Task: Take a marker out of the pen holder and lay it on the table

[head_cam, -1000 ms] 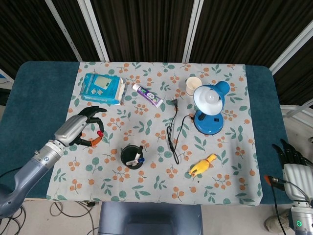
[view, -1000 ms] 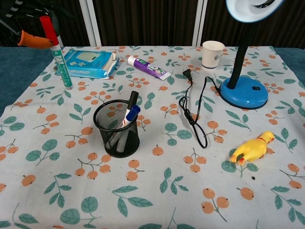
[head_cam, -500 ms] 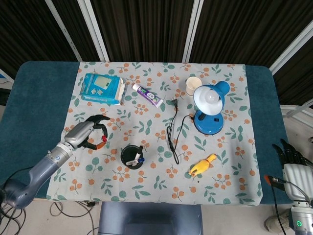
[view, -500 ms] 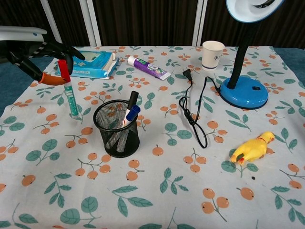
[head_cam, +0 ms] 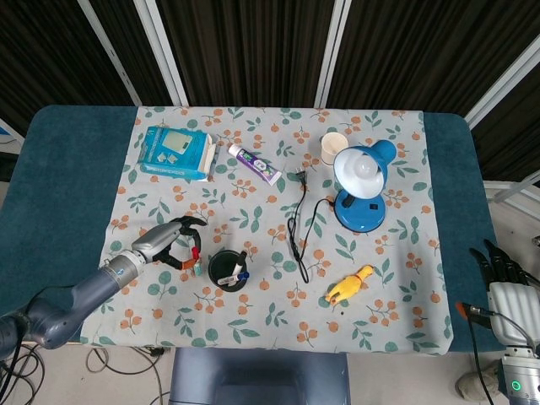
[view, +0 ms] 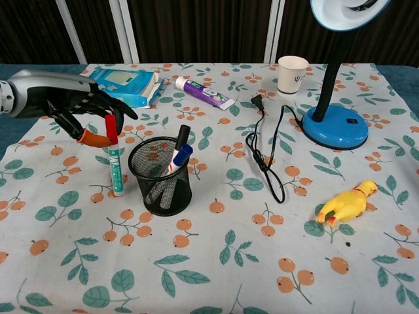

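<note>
While the floral tablecloth [view: 275, 275] spread wide beneath everything, the black mesh pen holder [view: 160, 175] stood near its front left, other pens leaning inside. Just left of it, the left hand [view: 82, 108] pinched the red-capped marker [view: 115, 163] by its cap end, the barrel hanging nearly upright with its tip at or close to the cloth. The marker looked light, stiff and smooth, so a grip near the cap seemed adequate. The right hand [head_cam: 506, 283] rested off the table's edge, its fingers indistinct.
</note>
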Robot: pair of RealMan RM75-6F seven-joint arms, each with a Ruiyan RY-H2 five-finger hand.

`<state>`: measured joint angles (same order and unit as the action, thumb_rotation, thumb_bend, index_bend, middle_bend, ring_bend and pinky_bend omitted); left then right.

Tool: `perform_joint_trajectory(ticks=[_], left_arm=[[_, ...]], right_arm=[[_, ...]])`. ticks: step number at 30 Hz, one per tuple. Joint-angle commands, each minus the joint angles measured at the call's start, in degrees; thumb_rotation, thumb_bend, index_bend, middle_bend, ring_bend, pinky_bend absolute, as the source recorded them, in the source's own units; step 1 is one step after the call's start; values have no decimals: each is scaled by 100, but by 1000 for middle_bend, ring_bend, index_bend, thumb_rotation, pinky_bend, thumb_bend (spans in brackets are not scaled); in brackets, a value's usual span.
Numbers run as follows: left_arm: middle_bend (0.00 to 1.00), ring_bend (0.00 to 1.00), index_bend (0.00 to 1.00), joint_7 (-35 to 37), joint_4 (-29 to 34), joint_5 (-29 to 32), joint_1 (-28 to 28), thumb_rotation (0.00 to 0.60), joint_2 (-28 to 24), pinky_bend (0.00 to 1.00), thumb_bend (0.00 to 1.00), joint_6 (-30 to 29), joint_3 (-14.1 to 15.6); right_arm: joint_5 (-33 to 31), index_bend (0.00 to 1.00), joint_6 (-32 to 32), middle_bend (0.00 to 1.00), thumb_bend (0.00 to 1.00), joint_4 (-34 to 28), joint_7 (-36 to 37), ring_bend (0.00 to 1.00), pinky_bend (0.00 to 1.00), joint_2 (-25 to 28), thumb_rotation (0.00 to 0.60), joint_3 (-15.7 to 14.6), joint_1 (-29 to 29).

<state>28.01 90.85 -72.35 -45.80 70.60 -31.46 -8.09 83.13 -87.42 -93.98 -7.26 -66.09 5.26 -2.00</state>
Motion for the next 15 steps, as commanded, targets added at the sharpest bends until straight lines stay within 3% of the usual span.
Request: perform_joint_trajectory(ticks=[1,6,11,15], left_arm=[[113,0,513,77,-35,29,-61,600,41,0,411,119,-19],[84,0,356,-118,-104,87,-110,600,68,0,271,101,-17],[51,0,88,-467,118,258,-42,600,-46,0,214,-309,-120],[43,0,51,-862,364,389,98,600,-204,0,213,-837,-206]], right_arm=[[7,150,-11,50,159,6,4,100,182,-3,600,3,1],[16,150,-18,50,159,11,5,100,182,-7,600,2,2],[21,150,-19,50,158,13,7,100,182,-9,600,1,1],[26,150,-15,50,158,12,11,100,182,-11,600,-4,1]])
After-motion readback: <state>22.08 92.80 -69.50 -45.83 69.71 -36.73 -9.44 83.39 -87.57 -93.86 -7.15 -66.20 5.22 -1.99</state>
